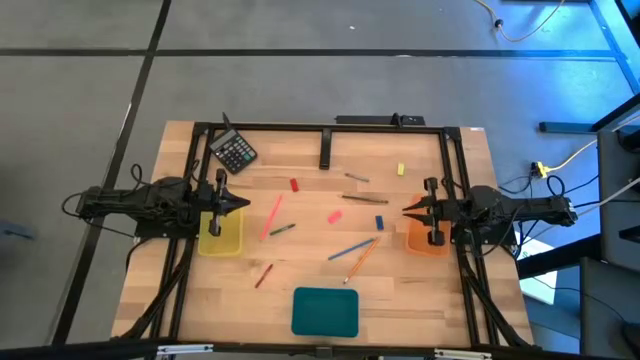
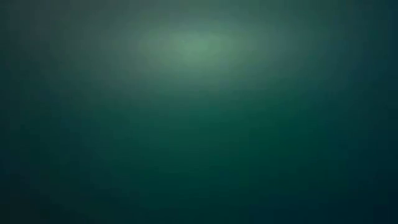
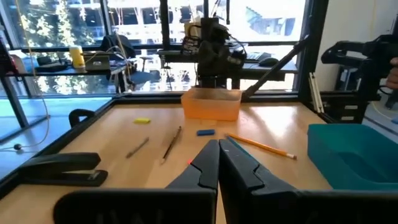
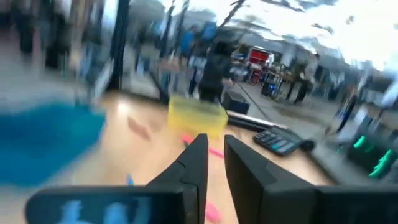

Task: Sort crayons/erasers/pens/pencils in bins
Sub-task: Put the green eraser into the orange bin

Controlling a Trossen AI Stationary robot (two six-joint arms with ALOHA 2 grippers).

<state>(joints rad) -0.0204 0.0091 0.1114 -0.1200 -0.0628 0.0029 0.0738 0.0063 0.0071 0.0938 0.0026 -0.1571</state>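
Pale wood planks form the worktop (image 1: 420, 300), framed by a black metal rig, where stationery lies scattered between two dark arms. The left tool (image 1: 243, 204) hangs over the translucent yellow rectangular bin (image 1: 221, 234) at the left edge, its fingers pressed together and empty. The right tool (image 1: 408, 210) hangs over the orange rectangular bin (image 1: 426, 238) at the right edge, its fingers a narrow slit apart with nothing between them.

A wide flat teal bin (image 1: 325, 311) sits at the near edge, midway along it. A black calculator (image 1: 233, 152) lies tilted toward the far left corner.

Across the middle: a long pink-red stick (image 1: 271, 217) lies just beside the yellow bin, with a short dark green stick (image 1: 282, 230) touching or almost touching its lower end. A small red block (image 1: 294, 184) sits farther back, a small pink block (image 1: 336, 215) near the centre, a small blue block (image 1: 380, 222) nearer the orange bin, and a small yellow block (image 1: 401, 169) toward the far right. Two thin dark sticks (image 1: 360, 199) lie between the red and yellow blocks. A long blue stick (image 1: 351, 248) and a long orange pencil (image 1: 361, 261) lie crossed or touching, between the centre and the teal bin. A short reddish-brown crayon (image 1: 263, 276) lies toward the near left. The low view shows only murky green.
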